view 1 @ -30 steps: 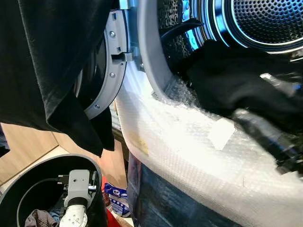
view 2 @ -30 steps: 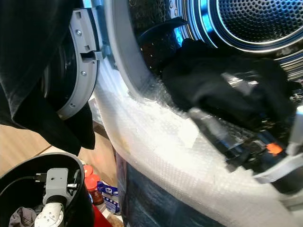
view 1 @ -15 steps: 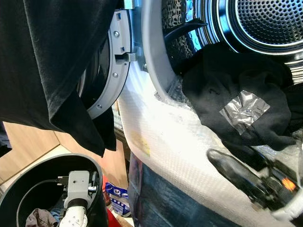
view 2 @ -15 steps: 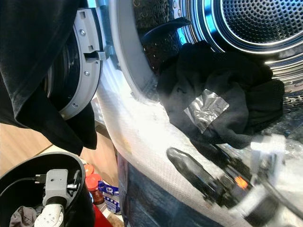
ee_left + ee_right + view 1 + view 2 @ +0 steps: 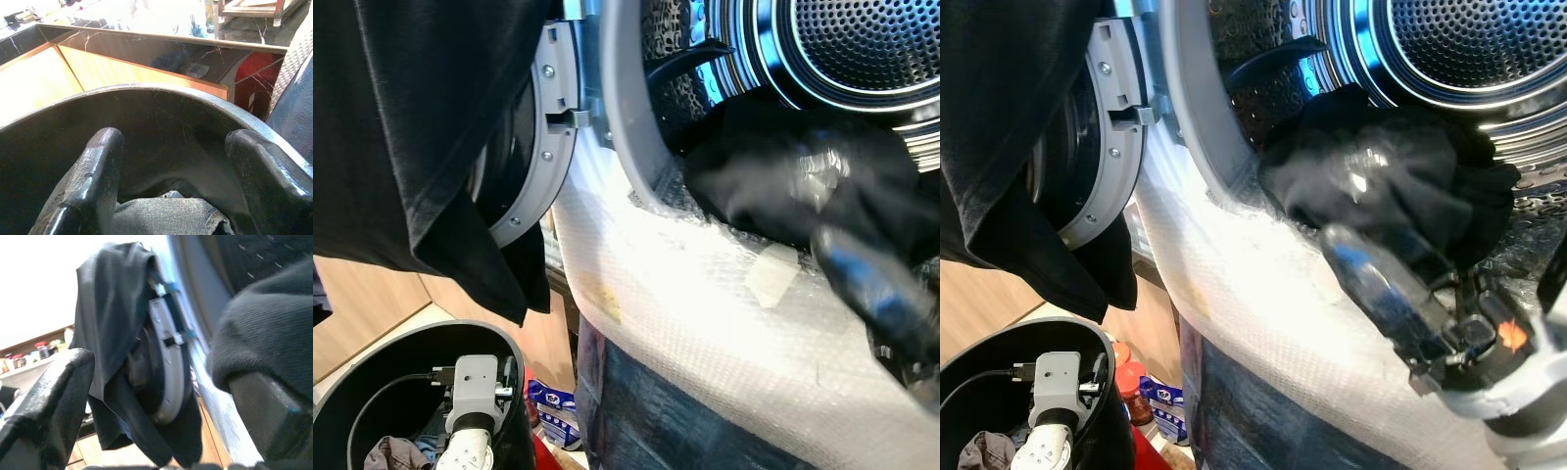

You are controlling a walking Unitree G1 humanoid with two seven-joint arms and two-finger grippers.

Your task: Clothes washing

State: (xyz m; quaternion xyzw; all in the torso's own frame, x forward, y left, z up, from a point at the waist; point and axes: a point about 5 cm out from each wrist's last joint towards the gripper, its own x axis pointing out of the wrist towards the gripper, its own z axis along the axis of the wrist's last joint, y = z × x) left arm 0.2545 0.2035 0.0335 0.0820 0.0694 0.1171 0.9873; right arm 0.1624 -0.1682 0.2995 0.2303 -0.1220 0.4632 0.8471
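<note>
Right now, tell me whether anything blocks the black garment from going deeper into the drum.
Nothing visible does. The black garment sits on the drum lip, right tool at it; the drum behind looks open.

Black garment (image 5: 1400, 191) bunched at washer drum (image 5: 862, 44) mouth

Both 2 head eyes look down, close on the washer drum (image 5: 862, 49); wrist cameras look along their fingers.

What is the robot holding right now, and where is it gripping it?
Nothing is gripped. The right gripper is open at the black garment in the washer mouth, one finger against the cloth. The left gripper hangs open inside the basket.
</note>
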